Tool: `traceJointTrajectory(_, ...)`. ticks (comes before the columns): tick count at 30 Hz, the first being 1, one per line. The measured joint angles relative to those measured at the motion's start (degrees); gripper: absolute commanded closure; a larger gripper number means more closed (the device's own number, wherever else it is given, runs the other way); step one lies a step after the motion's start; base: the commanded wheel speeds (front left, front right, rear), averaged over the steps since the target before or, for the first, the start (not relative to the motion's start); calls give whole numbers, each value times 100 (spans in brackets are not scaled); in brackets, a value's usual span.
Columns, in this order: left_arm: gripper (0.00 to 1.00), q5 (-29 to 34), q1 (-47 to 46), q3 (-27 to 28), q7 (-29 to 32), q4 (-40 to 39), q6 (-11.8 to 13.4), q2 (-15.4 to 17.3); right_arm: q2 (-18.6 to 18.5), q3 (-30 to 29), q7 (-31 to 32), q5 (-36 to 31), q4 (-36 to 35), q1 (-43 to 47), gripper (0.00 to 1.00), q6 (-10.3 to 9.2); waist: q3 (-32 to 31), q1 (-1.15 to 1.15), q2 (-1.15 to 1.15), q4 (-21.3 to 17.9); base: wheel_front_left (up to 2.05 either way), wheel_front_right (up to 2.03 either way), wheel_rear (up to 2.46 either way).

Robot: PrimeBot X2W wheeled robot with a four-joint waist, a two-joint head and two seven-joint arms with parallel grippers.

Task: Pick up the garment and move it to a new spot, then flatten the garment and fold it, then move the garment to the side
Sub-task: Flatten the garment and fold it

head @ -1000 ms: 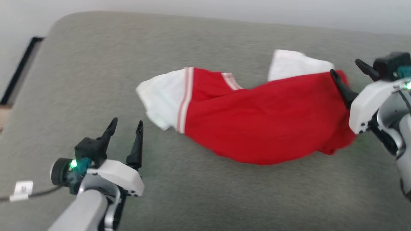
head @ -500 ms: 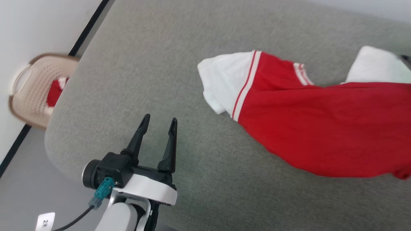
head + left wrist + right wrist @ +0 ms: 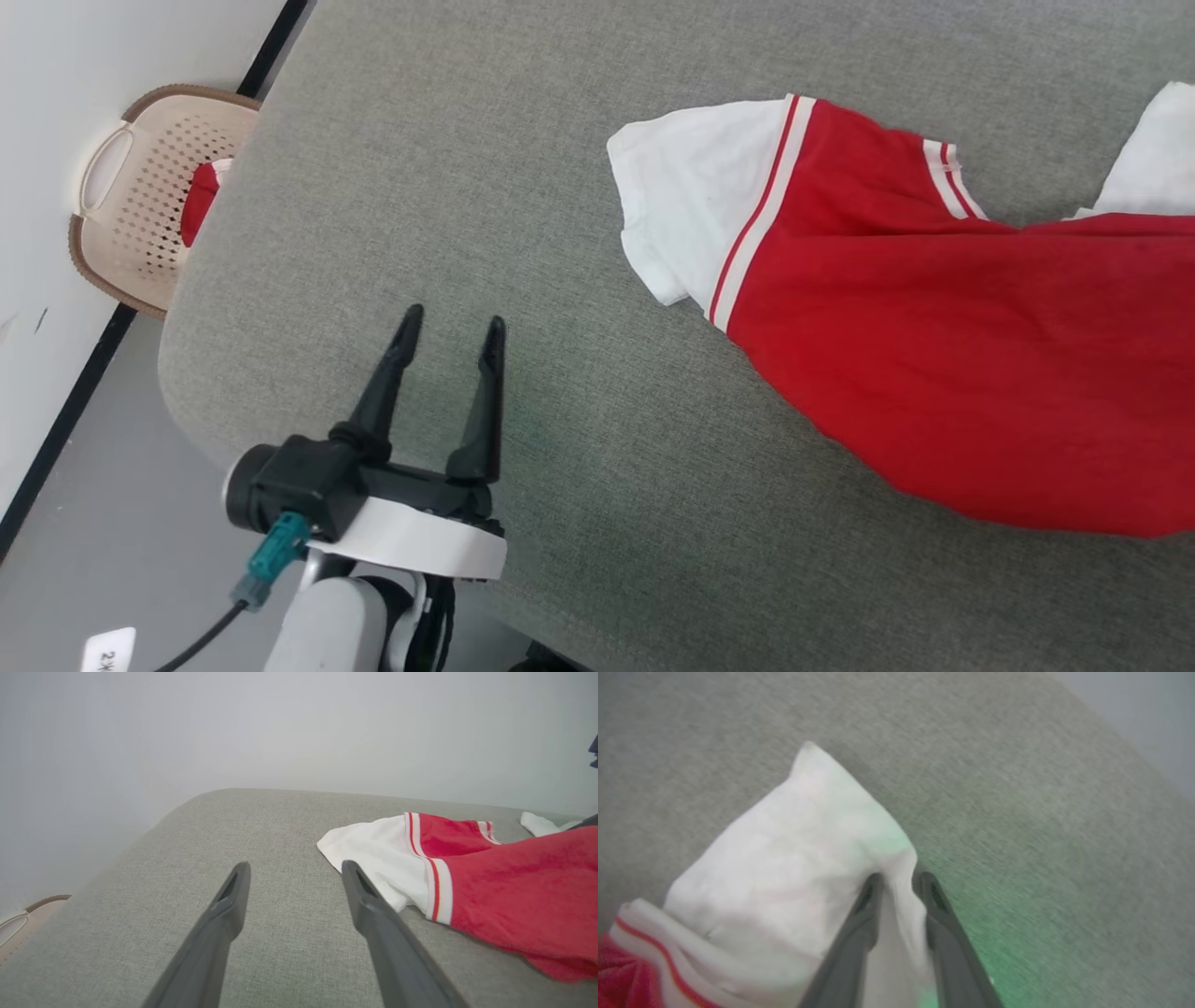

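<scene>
The garment (image 3: 934,355), a red jersey with white sleeves and striped trim, lies crumpled on the grey cushion (image 3: 523,187) and runs off the right edge of the head view. My left gripper (image 3: 452,322) hovers open over bare cushion, left of the near white sleeve (image 3: 691,205). From the left wrist, that gripper (image 3: 295,868) has nothing between its fingers, and the garment (image 3: 514,891) lies to their right. In the right wrist view my right gripper (image 3: 899,879) has its fingers closing on a fold of the garment's other white sleeve (image 3: 784,858).
A beige plastic basket (image 3: 140,187) holding something red (image 3: 198,201) stands on the floor past the cushion's left edge, against the white wall. The cushion's rounded corner (image 3: 187,411) is just left of my left gripper. A cable (image 3: 201,639) hangs from the left wrist.
The head camera has swung left, so the basket came into view and the right arm left it. The right gripper's fingers are closing on the white sleeve. The left gripper stays open.
</scene>
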Motion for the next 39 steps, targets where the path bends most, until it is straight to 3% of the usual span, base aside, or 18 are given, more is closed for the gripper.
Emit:
traceJointTrajectory(9, 0, 157, 7, 337, -1, -43, -158, -43, 137, -141, -1671, 192, 35, 354, 100, 5, -289, 0, 0, -399, 0, 0, 0)
traceJointTrajectory(16, 0, 408, 243, 622, 0, -48, -220, 2, -52, -375, -2833, 476, -344, 1663, 100, 5, -683, 0, 0, -1092, 0, 0, 0)
traceJointTrajectory(26, 0, 506, 413, 755, 0, -77, -294, 140, 257, -1386, -3952, 688, -135, 3272, 100, 5, -1114, 0, 0, -2093, 0, 0, 0)
traceJointTrajectory(33, 0, 538, 492, 790, 0, -11, -320, 241, 487, -1939, -4315, 522, -83, 3861, 100, 5, -1312, 0, 0, -2452, 0, 0, 0)
traceJointTrajectory(34, 0, 537, 495, 770, 0, 9, -330, 271, 538, -2019, -4391, 444, -68, 3862, 84, 5, -1330, 0, 0, -2486, 0, 0, 0)
traceJointTrajectory(35, 0, 534, 491, 734, 0, 40, -347, 309, 592, -2112, -4489, 370, -37, 3862, 29, 5, -1352, 0, 0, -2510, 0, 0, 0)
traceJointTrajectory(36, 0, 532, 472, 675, 0, 77, -361, 375, 653, -2215, -4598, 261, -3, 3861, 0, 5, -1369, 0, 0, -2535, 0, 0, 0)
traceJointTrajectory(39, 0, 665, 221, 465, 12, 247, -369, 760, 865, -2536, -4971, -101, 63, 3862, 0, 4, -1395, 0, 0, -2623, 0, 0, 0)
